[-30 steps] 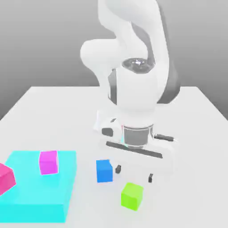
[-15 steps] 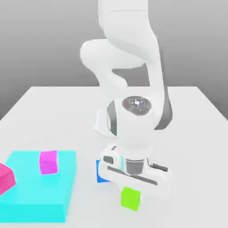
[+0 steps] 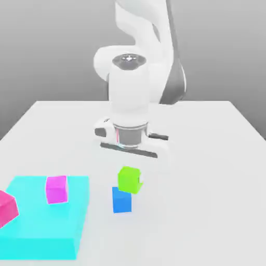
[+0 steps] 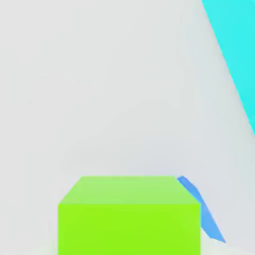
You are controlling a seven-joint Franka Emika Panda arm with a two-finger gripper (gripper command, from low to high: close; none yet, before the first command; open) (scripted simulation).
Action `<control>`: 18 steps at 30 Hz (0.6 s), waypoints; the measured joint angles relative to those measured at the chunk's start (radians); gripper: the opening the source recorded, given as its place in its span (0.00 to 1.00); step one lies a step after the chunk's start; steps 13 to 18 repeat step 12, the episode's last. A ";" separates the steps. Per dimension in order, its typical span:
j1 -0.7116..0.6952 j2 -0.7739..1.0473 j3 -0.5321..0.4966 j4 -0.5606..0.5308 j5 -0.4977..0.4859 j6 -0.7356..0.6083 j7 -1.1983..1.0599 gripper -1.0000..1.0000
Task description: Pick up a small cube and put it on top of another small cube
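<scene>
The lime-green small cube (image 3: 128,179) hangs under the white hand with my gripper (image 3: 130,181) shut on it; a dark fingertip (image 3: 141,181) shows at its side. Directly below sits the bright-blue small cube (image 3: 121,201) on the table. The green cube is shifted slightly toward the exterior view's right of the blue one, and I cannot tell whether the two touch. In the hand view the green cube (image 4: 129,219) is close up, with a sliver of the blue cube (image 4: 201,211) poking out behind it.
A large flat cyan block (image 3: 44,215) lies at the exterior view's left, and its edge (image 4: 234,50) appears in the hand view. A magenta cube (image 3: 56,188) stands on it, and a pink cube (image 3: 7,208) sits at its left end. The white table (image 3: 208,171) spreads around.
The gripper came down over the green cube, shut on it, lifted it and carried it toward the exterior view's left, over the blue cube.
</scene>
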 joint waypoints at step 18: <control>-0.012 0.235 -0.023 -0.032 -0.018 0.267 -0.033 1.00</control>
